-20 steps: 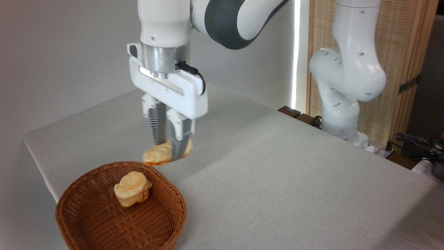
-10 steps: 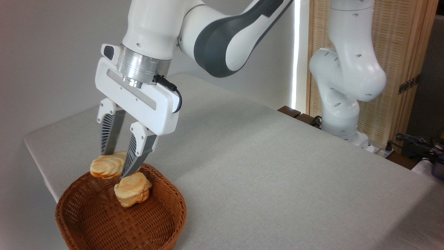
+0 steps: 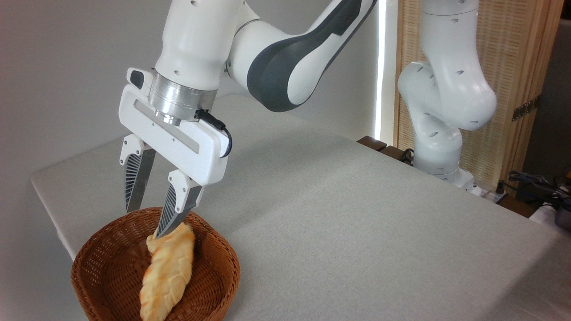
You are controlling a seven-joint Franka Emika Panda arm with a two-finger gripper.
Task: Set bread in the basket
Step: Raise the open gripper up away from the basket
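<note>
bread (image 3: 167,272) lies in basket (image 3: 96,263), long axis near-to-far, far tip at right finger (image 3: 173,216), near tip at the front rim. gripper (image 3: 143,222) spread wide, holding nothing, above basket's far edge. table (image 3: 357,223) otherwise grey cloth.

One fixed camera, raised, off the near side of my bench (image 3: 357,232), looking down and across toward the far wall. Fairly close in: my gripper (image 3: 143,221) sits near left, my base far right. No second view to compare.
</note>
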